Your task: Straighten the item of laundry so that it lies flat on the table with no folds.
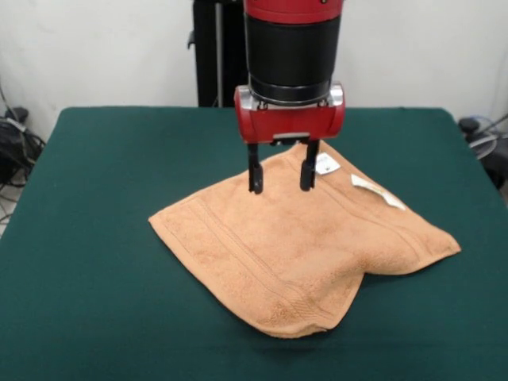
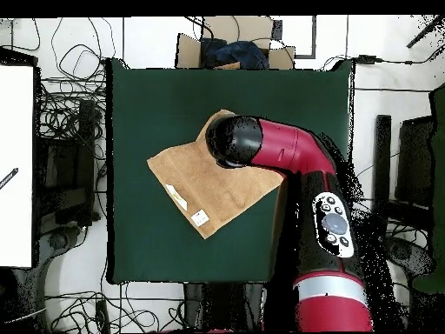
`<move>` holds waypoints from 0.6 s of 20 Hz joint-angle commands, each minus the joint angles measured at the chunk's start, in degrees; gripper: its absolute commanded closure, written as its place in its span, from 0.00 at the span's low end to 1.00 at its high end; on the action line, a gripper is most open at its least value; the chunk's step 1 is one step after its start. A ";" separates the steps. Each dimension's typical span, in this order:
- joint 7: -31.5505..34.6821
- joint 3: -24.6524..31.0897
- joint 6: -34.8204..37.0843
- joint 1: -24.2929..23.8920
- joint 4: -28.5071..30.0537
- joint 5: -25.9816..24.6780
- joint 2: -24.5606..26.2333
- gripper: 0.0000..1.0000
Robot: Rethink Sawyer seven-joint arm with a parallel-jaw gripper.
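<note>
The peach-orange towel point(image 1: 305, 254) lies spread on the green table point(image 1: 87, 262), with a fold along its near right side and white tags point(image 1: 378, 192) on its far right edge. It also shows in the overhead view point(image 2: 195, 178). My gripper point(image 1: 281, 181) hangs over the towel's near part with its two black fingers point(image 1: 255, 178) apart and nothing between them. The fingertips are well above the cloth. In the overhead view the arm's wrist point(image 2: 235, 141) hides the gripper and part of the towel.
The robot's pedestal point(image 1: 216, 51) stands behind the table's far edge. Cables and boxes point(image 2: 65, 113) lie on the floor around the table point(image 2: 156, 87). Cardboard boxes point(image 2: 230, 52) sit beyond the edge opposite the robot.
</note>
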 commanded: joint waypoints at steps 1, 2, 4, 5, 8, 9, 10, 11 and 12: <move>10.24 -0.35 -6.22 0.24 5.60 -1.66 4.89 0.00; 10.07 -0.14 -6.68 0.03 5.55 -1.61 5.38 0.00; 9.76 -0.08 -7.57 -0.10 4.90 -1.80 6.51 0.00; 9.73 -0.07 -8.25 -0.18 4.76 -1.88 7.10 0.00; 9.47 0.03 -9.66 -0.46 4.20 -1.95 8.82 0.00; 9.29 0.10 -10.00 -0.60 4.02 -1.96 9.36 0.00; 9.06 0.10 -10.16 -0.65 3.68 -1.98 9.84 0.00; 8.83 0.11 -10.32 -0.70 3.35 -2.00 10.32 0.00; 8.61 0.08 -10.44 -0.72 3.13 -2.05 10.66 0.00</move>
